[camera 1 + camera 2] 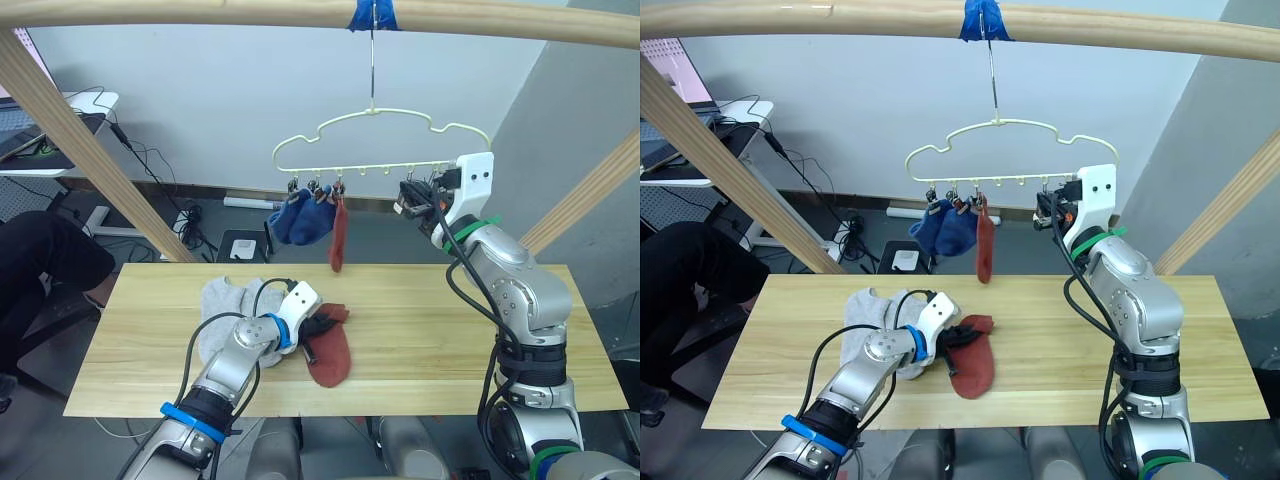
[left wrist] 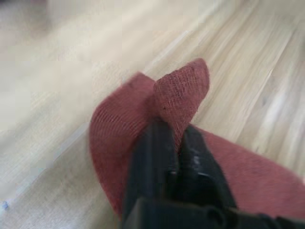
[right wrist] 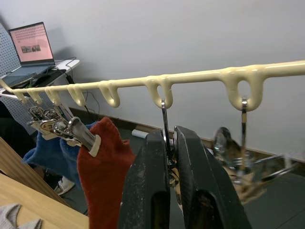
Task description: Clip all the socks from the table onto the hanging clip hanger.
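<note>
1. A cream-yellow clip hanger with silver clips.
2. Two blue socks and one rust-red sock hang from it.
3. A pale yellowish wood-grain worktop.
4. On it, light grey socks and another rust-red sock.

The left arm reaches forward and low over the table, forearm angled inward, wrist bent down. The left gripper sits at the tabletop with its two black fingers pressed together on a fold of the rust red sock — the cloth peaks up between the tips. The right arm is bent sharply at the elbow, forearm raised steeply, wrist turned toward the clip hanger. The right gripper is up at the bottom bar — its fingers nearly closed around the thin metal stem of a silver clip.
</note>
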Tool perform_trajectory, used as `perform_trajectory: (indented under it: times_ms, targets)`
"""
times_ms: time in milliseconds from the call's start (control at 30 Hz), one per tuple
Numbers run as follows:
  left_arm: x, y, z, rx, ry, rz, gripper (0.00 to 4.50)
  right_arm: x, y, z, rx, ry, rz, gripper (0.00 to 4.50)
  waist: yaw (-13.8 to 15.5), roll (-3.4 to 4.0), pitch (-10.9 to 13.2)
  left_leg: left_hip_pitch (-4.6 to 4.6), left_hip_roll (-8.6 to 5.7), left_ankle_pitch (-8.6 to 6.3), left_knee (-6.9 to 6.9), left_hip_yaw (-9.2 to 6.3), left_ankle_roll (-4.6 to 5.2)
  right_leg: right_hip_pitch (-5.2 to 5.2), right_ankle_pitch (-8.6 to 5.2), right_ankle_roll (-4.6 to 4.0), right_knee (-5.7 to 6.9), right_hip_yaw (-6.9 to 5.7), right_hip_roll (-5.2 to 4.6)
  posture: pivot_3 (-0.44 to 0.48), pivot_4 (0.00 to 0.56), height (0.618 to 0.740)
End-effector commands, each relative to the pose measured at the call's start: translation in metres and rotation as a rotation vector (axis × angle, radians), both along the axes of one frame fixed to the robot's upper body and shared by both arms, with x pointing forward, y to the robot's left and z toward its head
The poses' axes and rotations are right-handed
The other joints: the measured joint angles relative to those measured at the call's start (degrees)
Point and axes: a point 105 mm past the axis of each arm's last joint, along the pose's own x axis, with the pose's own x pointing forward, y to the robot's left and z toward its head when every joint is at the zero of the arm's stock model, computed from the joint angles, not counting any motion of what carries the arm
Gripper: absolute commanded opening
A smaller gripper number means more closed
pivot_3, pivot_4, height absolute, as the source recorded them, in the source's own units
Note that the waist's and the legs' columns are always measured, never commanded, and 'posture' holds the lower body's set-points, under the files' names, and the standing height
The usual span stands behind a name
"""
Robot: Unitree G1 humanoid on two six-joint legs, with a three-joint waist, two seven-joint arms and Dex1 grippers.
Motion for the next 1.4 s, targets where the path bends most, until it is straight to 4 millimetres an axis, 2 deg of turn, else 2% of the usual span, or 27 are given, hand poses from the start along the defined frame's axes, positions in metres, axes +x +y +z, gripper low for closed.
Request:
perform_trajectory:
  times_ms: [33,100,233,367,433,633,800,967,1100,1400]
  targets:
    - [-0.001,-0.011,0.030,-0.141,-0.074,-0.037,0.02,0.001,-0.002,0.007,0.019,-0.010,0.010,0.00,0.0,0.00,0.0,0.00,0.00,0.00,0.00,0.00,0.00,0.00,0.00,0.00,0.00,0.00,0.00,-0.126,0.232,0.740]
    - [-0.004,-0.017,0.046,-0.216,-0.108,-0.068,0.02,0.000,0.001,0.006,0.041,0.016,0.040,0.00,0.0,0.00,0.0,0.00,0.01,0.00,-0.01,0.00,0.00,-0.01,0.00,-0.01,0.00,0.00,0.00,-0.124,0.233,0.740]
    - [-0.003,-0.019,0.063,-0.262,-0.154,-0.071,0.02,-0.002,0.003,0.005,0.094,0.076,0.086,0.00,0.0,0.00,0.0,-0.01,0.01,0.00,-0.03,0.00,0.00,0.00,0.11,-0.18,-0.02,0.00,0.00,-0.123,0.235,0.740]
    - [0.004,-0.026,0.129,-0.318,-0.471,-0.121,0.02,-0.014,0.008,0.010,0.171,0.224,0.264,0.00,0.2,0.00,0.0,-0.01,0.01,0.00,-0.01,-0.01,0.01,0.00,0.09,-0.16,-0.01,-0.01,0.00,-0.117,0.236,0.740]
    - [0.005,-0.028,0.142,-0.322,-0.551,-0.121,0.02,-0.021,0.011,0.013,0.175,0.257,0.325,0.00,0.3,0.00,0.0,-0.04,0.00,0.02,0.00,-0.01,0.03,0.01,0.14,-0.23,-0.03,-0.02,0.00,-0.117,0.236,0.740]
    - [0.003,-0.037,0.154,-0.338,-0.665,-0.117,0.02,-0.020,0.009,0.014,0.231,0.328,0.302,0.00,0.0,0.01,0.0,-0.07,0.00,0.01,-0.11,0.03,0.05,-0.04,0.14,-0.24,-0.13,0.02,0.00,-0.114,0.237,0.740]
    - [-0.001,-0.039,0.149,-0.327,-0.658,-0.133,0.02,-0.016,0.007,0.016,0.338,0.380,0.265,0.00,0.0,0.01,0.0,-0.08,0.01,0.01,-0.11,0.02,0.05,-0.05,0.13,-0.22,-0.11,0.01,0.01,-0.115,0.239,0.740]
    - [-0.003,-0.037,0.148,-0.326,-0.659,-0.133,0.02,-0.016,0.006,0.018,0.373,0.408,0.264,0.00,-0.1,0.01,0.0,-0.08,0.01,0.01,-0.10,0.02,0.05,-0.04,0.06,-0.11,-0.12,0.00,0.01,-0.118,0.241,0.740]
    - [-0.001,-0.028,0.148,-0.325,-0.663,-0.104,0.02,-0.014,0.002,0.021,0.390,0.417,0.247,0.00,-0.1,0.02,0.0,-0.09,0.01,0.01,-0.11,0.02,0.05,-0.05,0.04,-0.08,-0.13,0.00,0.01,-0.120,0.248,0.740]
    - [-0.004,-0.032,0.148,-0.336,-0.669,-0.124,0.02,-0.015,0.007,0.023,0.463,0.456,0.263,0.00,-0.1,0.06,0.0,-0.09,0.02,0.01,-0.12,0.01,0.06,-0.06,-0.01,0.00,-0.14,0.00,0.03,-0.121,0.252,0.740]
